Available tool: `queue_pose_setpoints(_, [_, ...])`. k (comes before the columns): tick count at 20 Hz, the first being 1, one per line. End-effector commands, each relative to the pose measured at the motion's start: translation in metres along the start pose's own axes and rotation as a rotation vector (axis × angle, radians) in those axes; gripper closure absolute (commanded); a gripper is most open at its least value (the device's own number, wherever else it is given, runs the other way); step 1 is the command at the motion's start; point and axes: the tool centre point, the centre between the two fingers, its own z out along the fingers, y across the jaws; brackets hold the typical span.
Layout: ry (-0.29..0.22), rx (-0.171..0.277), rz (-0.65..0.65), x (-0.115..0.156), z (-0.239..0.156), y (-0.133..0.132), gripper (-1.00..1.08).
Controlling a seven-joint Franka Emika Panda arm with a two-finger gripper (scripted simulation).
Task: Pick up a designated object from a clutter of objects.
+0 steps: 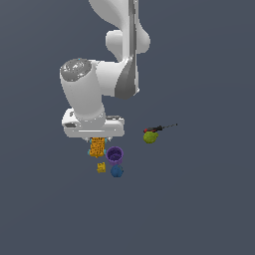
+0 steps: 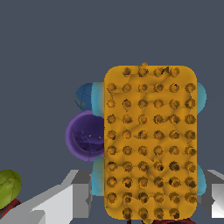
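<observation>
The designated object (image 2: pixel 150 142), an orange-yellow studded block with light blue edges, fills much of the wrist view. My gripper (image 2: pixel 148 194) straddles its short width, and both grey fingers (image 2: pixel 74 197) sit against the blue edges. In the exterior view the designated object (image 1: pixel 97 148) hangs directly under the white hand, with my gripper (image 1: pixel 97 143) shut on it. The clutter of objects lies around it: the purple cup (image 1: pixel 115 155) beside it, a yellow cube (image 1: pixel 101 168) and a blue ball (image 1: pixel 117 172). The block partly covers the purple cup (image 2: pixel 85 135) and blue ball (image 2: pixel 83 96).
A green ball (image 1: pixel 150 137) and a black-red tool (image 1: pixel 160 128) lie apart toward the exterior view's right. The green ball (image 2: pixel 8 188) shows at the wrist view's edge with something dark red (image 2: pixel 11 206) under it. The floor is plain dark grey.
</observation>
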Motion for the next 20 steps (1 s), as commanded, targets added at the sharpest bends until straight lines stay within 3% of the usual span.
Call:
queue_pose_setpoints(1, [0.001,-0.001,0.000,-0.009,-0.020,-0.015,1.08])
queue_pose_setpoints(20, [0.001,-0.005,0.000,-0.079,-0.189,-0.136,1.08])
